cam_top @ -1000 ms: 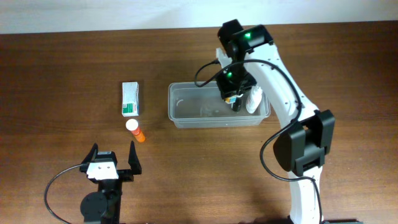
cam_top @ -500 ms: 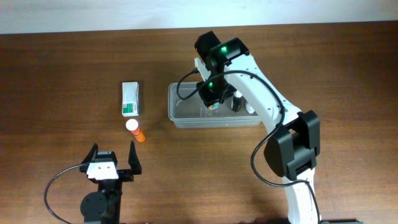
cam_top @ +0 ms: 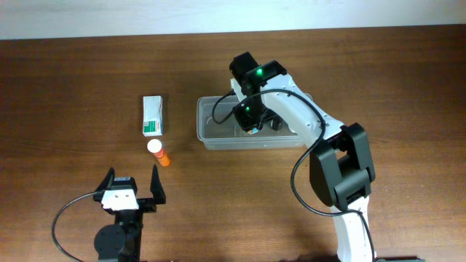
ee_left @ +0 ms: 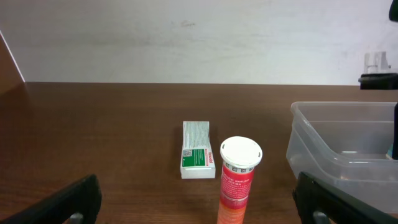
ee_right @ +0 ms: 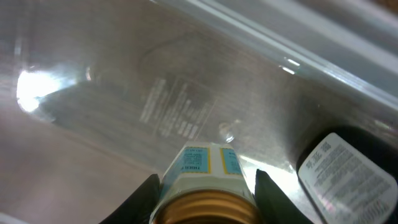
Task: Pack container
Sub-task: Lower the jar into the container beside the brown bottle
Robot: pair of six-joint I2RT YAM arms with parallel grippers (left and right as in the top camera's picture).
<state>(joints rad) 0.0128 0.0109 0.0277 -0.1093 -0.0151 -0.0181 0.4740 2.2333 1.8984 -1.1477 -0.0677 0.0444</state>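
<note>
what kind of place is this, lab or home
Probably a robotics lab bench, not a home: two robot arms at a wooden table, a plain white wall, and a few staged items like the clear container and a carton.

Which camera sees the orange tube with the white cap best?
The left wrist view: the tube is close and centred, cap and label clear. Overhead, it is tiny, near the carton. The right wrist view misses it.
</note>
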